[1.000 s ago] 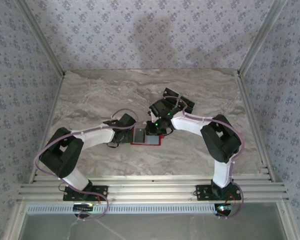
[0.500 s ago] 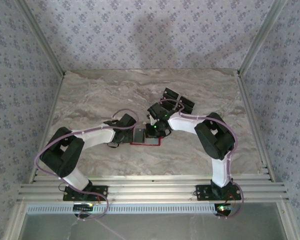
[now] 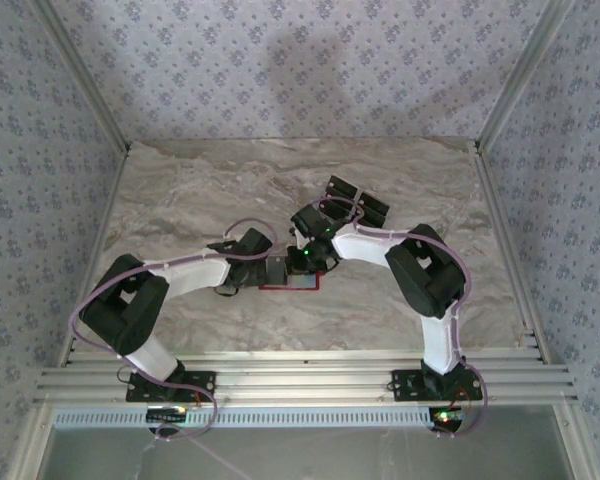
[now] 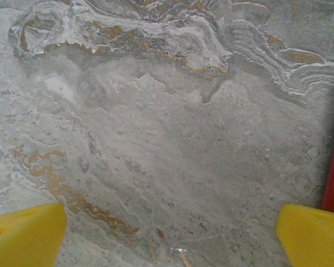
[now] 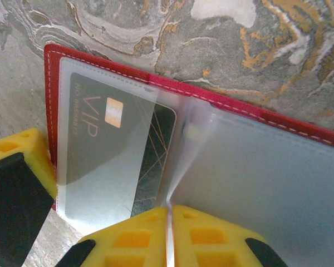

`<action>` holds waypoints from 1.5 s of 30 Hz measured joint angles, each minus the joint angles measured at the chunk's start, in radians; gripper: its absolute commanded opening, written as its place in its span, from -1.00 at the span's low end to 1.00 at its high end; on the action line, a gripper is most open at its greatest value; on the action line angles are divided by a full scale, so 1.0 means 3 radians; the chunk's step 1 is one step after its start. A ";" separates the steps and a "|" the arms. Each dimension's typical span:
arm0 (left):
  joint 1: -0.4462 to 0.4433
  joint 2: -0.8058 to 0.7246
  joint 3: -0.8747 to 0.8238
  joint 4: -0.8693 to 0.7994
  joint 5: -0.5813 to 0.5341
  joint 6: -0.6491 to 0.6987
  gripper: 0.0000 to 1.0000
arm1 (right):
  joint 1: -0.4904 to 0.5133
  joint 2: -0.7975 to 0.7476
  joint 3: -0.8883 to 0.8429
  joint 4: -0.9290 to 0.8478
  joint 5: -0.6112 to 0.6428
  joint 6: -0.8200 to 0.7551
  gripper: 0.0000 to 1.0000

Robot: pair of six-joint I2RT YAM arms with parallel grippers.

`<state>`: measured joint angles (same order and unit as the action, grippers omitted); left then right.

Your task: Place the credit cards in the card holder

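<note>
**mo_k:** where's the wallet (image 5: 100,68) right now?

**tinker9:** lying open on the marble counter (image 4: 156,139), about mid-counter between the two arms. The left half has a dark card (image 5: 94,139) marked VIP tucked under the clear pocket (image 5: 117,183). There's a darker strip with gold lines next to it, can't tell if that's the same card or a second one

**mo_k:** and the claws?

**tinker9:** right claw (image 5: 170,222) is pinched tight on the clear flap (image 5: 177,161) that stands up from the wallet's middle fold. Left claw (image 4: 167,236) is spread wide with nothing in it, over bare counter just left of the wallet. One finger (image 4: 312,236) sits right beside the red edge

**mo_k:** any more cards around?

**tinker9:** yep, loose black cards (image 3: 358,200) on the counter past the right arm (image 3: 425,275), apart from the wallet
</note>
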<state>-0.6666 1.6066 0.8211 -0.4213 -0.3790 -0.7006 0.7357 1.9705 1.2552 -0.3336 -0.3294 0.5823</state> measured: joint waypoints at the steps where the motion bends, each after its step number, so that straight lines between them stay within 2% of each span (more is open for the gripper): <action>1: 0.0000 0.0000 -0.0001 0.0001 0.0001 -0.0001 0.98 | 0.0003 0.0010 0.0010 0.0000 -0.0004 0.0000 -0.75; 18: -0.0003 -0.0008 -0.0015 0.0019 0.0001 -0.0003 0.98 | 0.0041 0.0145 0.0192 -0.0050 -0.0051 -0.0001 -0.75; 27: 0.0080 -0.0186 -0.0024 -0.0173 -0.0010 -0.0003 1.00 | 0.0013 0.0003 0.0047 -0.0001 -0.0099 -0.0001 -0.64; 33: 0.0225 -0.0484 -0.0024 -0.0286 -0.0039 -0.0003 0.99 | -0.0015 -0.0148 0.0009 0.0001 -0.0100 -0.0001 -0.66; 45: 0.0253 -0.0467 -0.0076 -0.0336 -0.0036 -0.0003 0.99 | 0.0058 -0.0156 -0.0045 0.0041 -0.0114 0.0001 -0.71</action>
<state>-0.5907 1.4666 0.7982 -0.5220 -0.3897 -0.7013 0.7532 1.9236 1.2419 -0.3214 -0.3637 0.5827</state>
